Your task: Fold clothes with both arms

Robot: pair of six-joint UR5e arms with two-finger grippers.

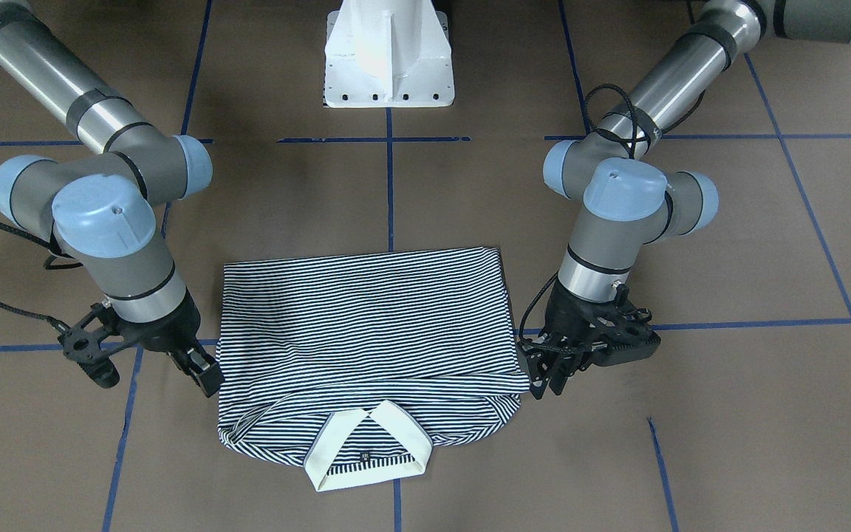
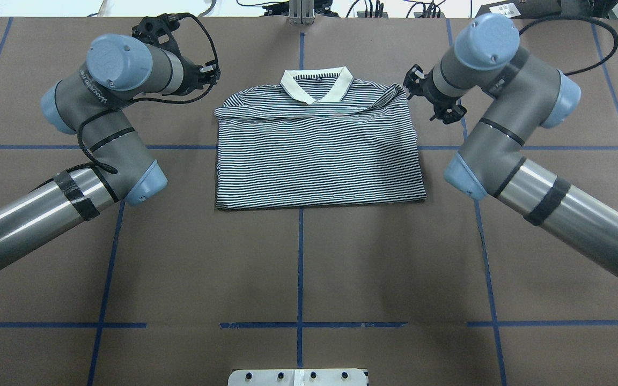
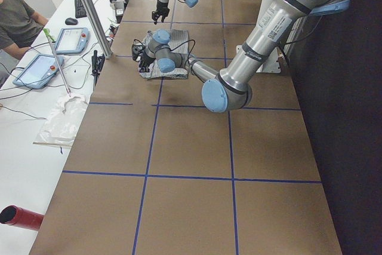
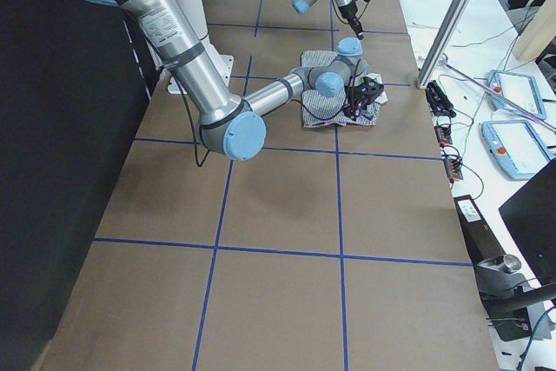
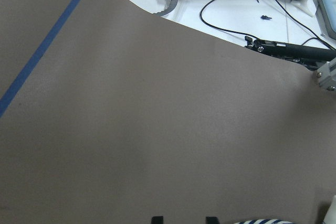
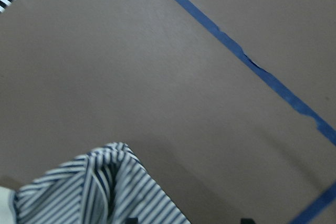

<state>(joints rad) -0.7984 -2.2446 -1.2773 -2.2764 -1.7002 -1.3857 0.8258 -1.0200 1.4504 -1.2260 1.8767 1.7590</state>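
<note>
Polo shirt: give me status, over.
Left gripper open beside polo shirt. Right gripper open at opposite edge. Shirt folded flat, collar showing. Nothing in the way.

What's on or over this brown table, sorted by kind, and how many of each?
Robot arms: 2, left arm and right arm
Grippers: 2, left gripper and right gripper
Striped polo shirt: 1
White pedestal base: 1
Total: 6
</note>
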